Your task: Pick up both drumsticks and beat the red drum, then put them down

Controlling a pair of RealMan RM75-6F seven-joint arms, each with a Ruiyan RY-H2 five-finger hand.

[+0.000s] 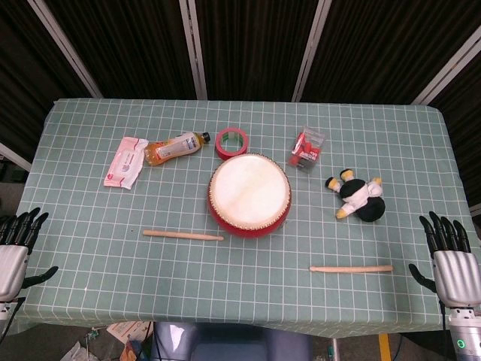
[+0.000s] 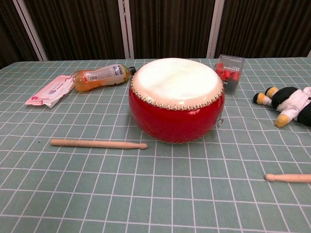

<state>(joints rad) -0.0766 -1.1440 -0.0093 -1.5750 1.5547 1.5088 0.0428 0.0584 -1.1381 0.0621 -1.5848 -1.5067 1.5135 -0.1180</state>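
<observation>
The red drum (image 1: 249, 194) (image 2: 176, 100) with a white skin stands in the middle of the table. One wooden drumstick (image 1: 183, 235) (image 2: 98, 143) lies flat in front of it to the left. The other drumstick (image 1: 351, 268) (image 2: 288, 178) lies flat to the front right. My left hand (image 1: 15, 248) hovers off the table's left front edge, fingers apart and holding nothing. At the right front edge my right hand (image 1: 451, 263) is likewise open and apart from the sticks. Neither hand shows in the chest view.
Behind the drum are a roll of tape (image 1: 232, 141), an orange drink bottle (image 1: 174, 147) (image 2: 101, 75), a pink wipes pack (image 1: 125, 162) (image 2: 50, 91) and a clear box of red items (image 1: 308, 150) (image 2: 228, 72). A black and white plush toy (image 1: 357, 195) (image 2: 290, 104) lies at the right.
</observation>
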